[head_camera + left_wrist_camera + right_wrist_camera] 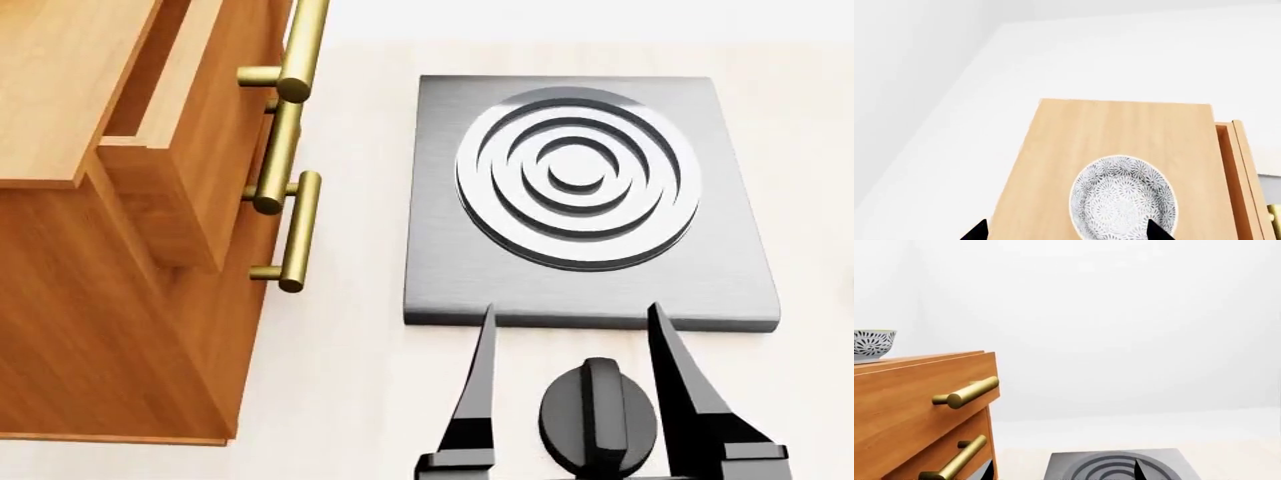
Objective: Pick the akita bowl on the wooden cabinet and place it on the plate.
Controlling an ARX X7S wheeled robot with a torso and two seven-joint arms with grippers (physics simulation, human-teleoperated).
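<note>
The akita bowl (1124,197), white with a dense grey-blue flower pattern, stands upright on top of the wooden cabinet (1121,130). My left gripper (1067,232) hovers above that top, open, with one fingertip over the bowl's rim and the other past the cabinet's edge; nothing is held. The right wrist view shows the bowl (873,342) at the far end of the cabinet (907,390). My right gripper (570,320) is open and empty, low beside the cabinet (80,300), its tips at the near edge of a grey slab. The plate is out of view.
A dark grey square slab (587,200) with raised concentric rings lies on the pale floor right of the cabinet. Brass bar handles (296,230) stick out from the drawer fronts toward the slab. The top drawer (174,80) is pulled out a little. A black round knob (598,415) shows between the right fingers.
</note>
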